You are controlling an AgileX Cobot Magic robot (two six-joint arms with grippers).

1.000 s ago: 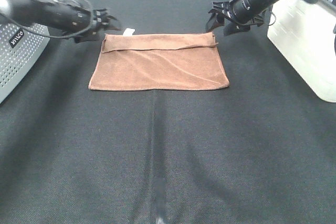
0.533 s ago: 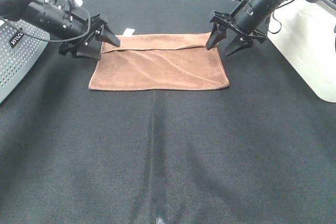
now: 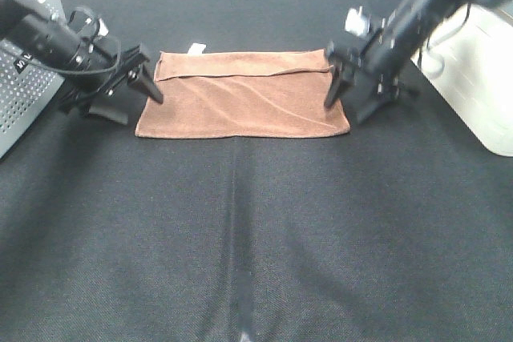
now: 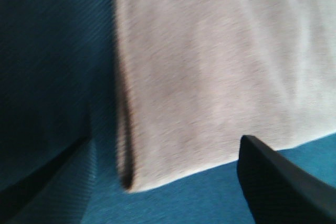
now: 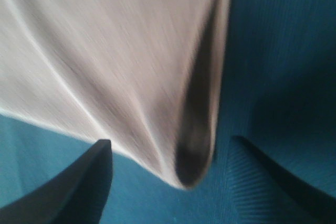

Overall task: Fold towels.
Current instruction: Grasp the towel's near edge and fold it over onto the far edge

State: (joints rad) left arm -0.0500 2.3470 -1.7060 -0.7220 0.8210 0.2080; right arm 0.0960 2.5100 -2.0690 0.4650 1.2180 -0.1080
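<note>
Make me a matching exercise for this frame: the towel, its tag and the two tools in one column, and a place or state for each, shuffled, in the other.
Column one
1. towel
2. tag
3. left tool
4. right tool

Column two
A. open, at the towel's right side near its front corner
B. small and white, on the towel's far edge
C. brown, lying flat on the black table
D. open, at the towel's left side near its front corner

Pairs: 1-C, 2-B, 3-D, 4-A
</note>
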